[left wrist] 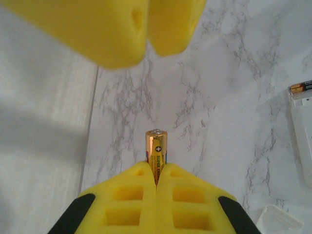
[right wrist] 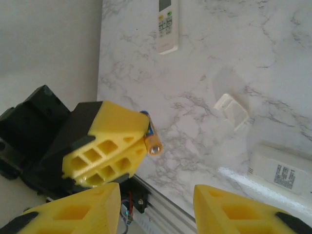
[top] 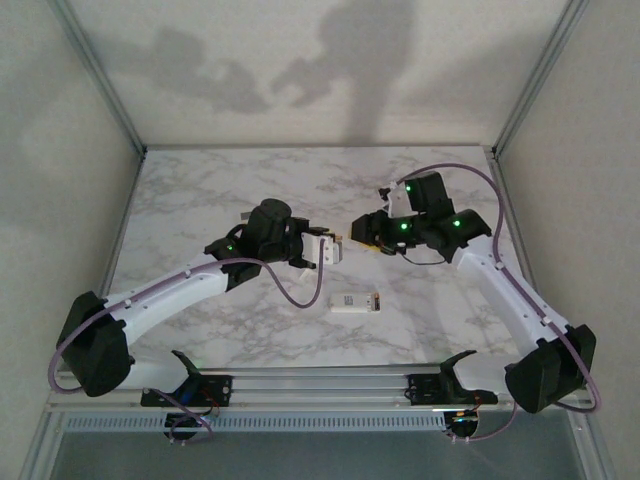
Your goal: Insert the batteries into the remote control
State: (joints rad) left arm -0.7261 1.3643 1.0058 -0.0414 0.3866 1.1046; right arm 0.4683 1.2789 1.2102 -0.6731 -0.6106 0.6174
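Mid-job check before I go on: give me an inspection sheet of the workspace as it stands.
Surface: marble-pattern table top, no spills seen.
Job's things: remote control flat on the table; battery seated in the compartment at its end; held battery in the left pincer.
Clutter: small white cover piece on the table; white handset, buttons up, behind the left arm, possibly a second one.
Pincers: left pincer shut on the held battery; right pincer open, empty, close to that battery's tip.
Cables: left cable sags near the remote control; right cable arches by its arm.
Surroundings: pale walls, metal rail along the near edge.
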